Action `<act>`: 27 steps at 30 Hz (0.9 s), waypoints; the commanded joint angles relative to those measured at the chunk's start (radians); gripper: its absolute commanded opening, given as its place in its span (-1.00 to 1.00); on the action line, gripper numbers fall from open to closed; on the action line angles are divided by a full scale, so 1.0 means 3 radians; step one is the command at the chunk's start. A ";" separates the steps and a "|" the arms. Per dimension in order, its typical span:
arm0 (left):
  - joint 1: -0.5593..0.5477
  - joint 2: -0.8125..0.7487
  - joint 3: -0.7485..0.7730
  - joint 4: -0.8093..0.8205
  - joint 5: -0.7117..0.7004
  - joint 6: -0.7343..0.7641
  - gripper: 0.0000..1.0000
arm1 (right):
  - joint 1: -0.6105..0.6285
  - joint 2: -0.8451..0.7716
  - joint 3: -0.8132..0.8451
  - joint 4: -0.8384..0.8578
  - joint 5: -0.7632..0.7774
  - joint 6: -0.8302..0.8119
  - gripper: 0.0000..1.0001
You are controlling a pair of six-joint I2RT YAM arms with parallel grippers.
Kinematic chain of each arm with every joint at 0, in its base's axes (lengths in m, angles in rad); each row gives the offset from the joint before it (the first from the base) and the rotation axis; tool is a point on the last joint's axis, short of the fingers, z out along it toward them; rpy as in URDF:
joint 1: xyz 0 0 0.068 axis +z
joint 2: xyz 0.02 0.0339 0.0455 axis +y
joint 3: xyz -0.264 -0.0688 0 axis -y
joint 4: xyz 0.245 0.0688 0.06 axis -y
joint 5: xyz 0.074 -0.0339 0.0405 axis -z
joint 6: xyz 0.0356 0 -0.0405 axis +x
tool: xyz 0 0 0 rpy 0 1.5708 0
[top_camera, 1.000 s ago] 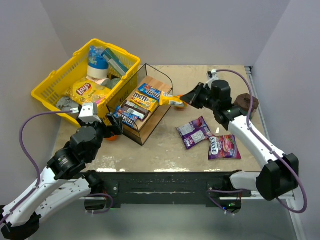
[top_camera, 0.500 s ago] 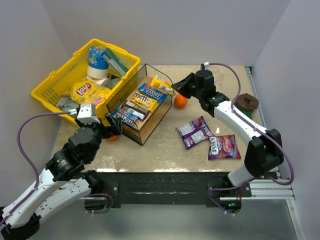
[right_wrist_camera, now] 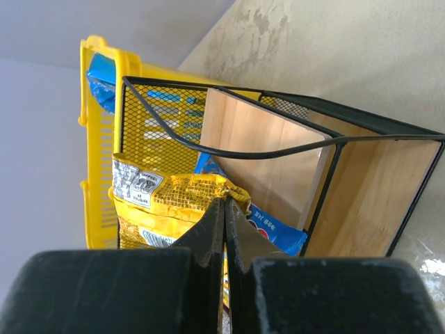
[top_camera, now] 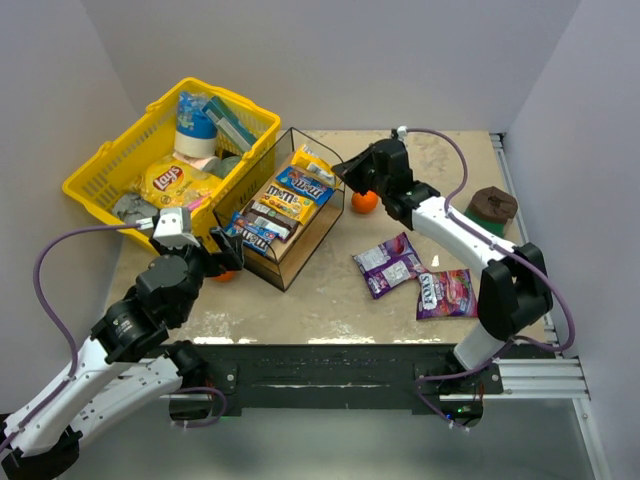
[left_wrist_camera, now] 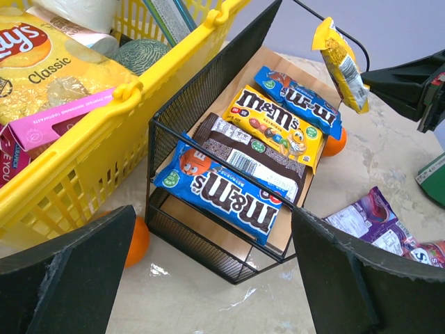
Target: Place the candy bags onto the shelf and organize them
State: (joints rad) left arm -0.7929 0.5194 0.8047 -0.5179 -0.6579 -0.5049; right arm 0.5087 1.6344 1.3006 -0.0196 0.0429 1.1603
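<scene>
Over the table (top_camera: 330, 295), right gripper (right_wrist_camera: 224, 206) pinches candy bag (right_wrist_camera: 163, 198)

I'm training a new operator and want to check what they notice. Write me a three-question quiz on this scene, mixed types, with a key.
1. True or false: the right gripper is shut on a yellow candy bag.
2. How many candy bags already lie on the shelf? A) two B) four C) six
3. Fill in: the left gripper is ____.
Key: 1 true; 2 B; 3 open.
</scene>
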 commanded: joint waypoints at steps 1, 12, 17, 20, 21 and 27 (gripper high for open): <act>-0.0006 -0.0029 -0.0018 0.0085 -0.0037 0.0001 0.99 | 0.0022 0.0018 0.0164 0.0137 0.0291 0.0156 -1.00; -0.0006 -0.0034 -0.0018 0.0080 -0.0047 0.0001 0.99 | 0.0094 0.0125 0.0144 0.0117 0.0537 0.0269 -1.00; -0.0011 -0.0044 -0.0024 0.0070 -0.0057 -0.0004 0.99 | 0.0114 0.0187 0.0169 0.0101 0.0634 0.0351 -0.92; -0.0006 -0.0049 -0.0018 0.0069 -0.0062 0.0001 0.99 | 0.0125 0.0212 0.0190 0.0076 0.0665 0.0376 -0.86; -0.0011 -0.0049 -0.0018 0.0069 -0.0067 0.0001 0.99 | 0.0135 0.0217 0.0195 0.0076 0.0670 0.0387 -0.84; -0.0011 -0.0049 -0.0018 0.0064 -0.0072 0.0001 0.99 | 0.0155 0.0177 0.0164 0.0076 0.0706 0.0428 -0.61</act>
State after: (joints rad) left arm -0.7929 0.5114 0.8032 -0.5179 -0.6590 -0.5049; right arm 0.5453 1.7130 1.3090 -0.0235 0.2073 1.2659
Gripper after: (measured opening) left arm 0.994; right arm 0.146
